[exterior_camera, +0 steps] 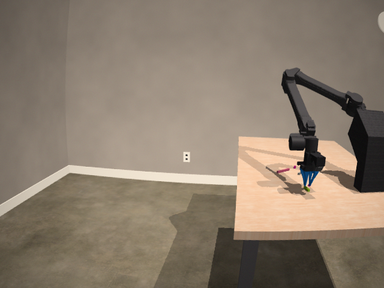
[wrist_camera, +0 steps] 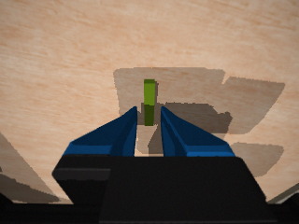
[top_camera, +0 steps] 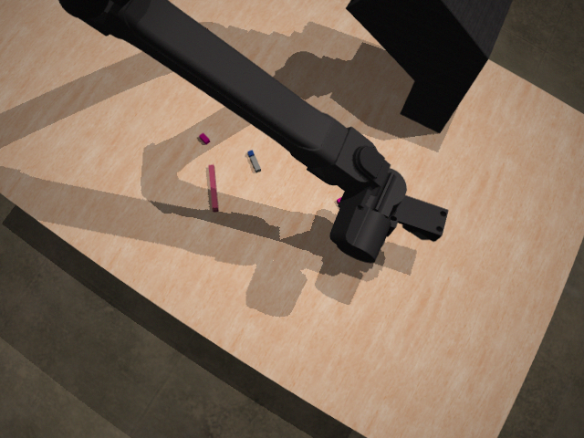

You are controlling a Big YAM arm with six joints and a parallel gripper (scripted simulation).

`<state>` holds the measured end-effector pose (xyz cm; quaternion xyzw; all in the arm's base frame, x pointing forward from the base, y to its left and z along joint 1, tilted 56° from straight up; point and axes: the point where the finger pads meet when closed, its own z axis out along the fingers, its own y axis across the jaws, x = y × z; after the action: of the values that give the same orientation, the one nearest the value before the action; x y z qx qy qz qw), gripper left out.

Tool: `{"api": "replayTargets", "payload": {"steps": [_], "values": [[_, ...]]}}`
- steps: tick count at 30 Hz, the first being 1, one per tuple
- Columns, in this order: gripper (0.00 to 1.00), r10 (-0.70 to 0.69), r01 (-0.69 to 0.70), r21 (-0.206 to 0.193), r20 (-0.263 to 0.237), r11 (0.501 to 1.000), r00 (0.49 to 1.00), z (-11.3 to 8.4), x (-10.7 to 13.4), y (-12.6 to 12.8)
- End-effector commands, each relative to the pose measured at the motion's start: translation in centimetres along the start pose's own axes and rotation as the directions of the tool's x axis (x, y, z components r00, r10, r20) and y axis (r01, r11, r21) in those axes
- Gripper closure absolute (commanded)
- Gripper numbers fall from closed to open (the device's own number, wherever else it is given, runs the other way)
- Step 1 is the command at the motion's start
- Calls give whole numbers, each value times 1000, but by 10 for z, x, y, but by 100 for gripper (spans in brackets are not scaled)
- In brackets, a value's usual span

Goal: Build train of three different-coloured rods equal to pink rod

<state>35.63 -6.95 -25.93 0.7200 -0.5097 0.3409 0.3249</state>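
The lime rod [exterior_camera: 306,188] [wrist_camera: 149,93] lies flat on the table, its near part between my open fingertips in the wrist view. My gripper [exterior_camera: 306,185] [wrist_camera: 149,112] is pointed down, a little apart on either side of it, with a narrow opening and nothing gripped. The arm hides both in the top view. The blue rod [top_camera: 250,152] and grey rod [top_camera: 255,163] [exterior_camera: 299,173] lie end to end, nearly in line; any small gap is unclear. The pink rod [top_camera: 213,188] [exterior_camera: 282,170] lies apart from them.
One magenta rod [top_camera: 203,138] [exterior_camera: 294,167] lies beyond the pink rod's end. Another magenta rod [top_camera: 338,201] lies close to my fingers, partly hidden by the arm. A large black block [top_camera: 438,70] [exterior_camera: 373,155] stands at the table's side under the arm.
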Motion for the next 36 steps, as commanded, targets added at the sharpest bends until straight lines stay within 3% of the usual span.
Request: {"api": "replayTargets", "payload": {"steps": [1,22,36], "values": [[77,6,-6,-2,1,1000,1000,2,0,-1],[77,16,-16,3,0,1000,1000,0,11,-4],[77,5,-5,-5,1,1000,1000,2,6,1]]}}
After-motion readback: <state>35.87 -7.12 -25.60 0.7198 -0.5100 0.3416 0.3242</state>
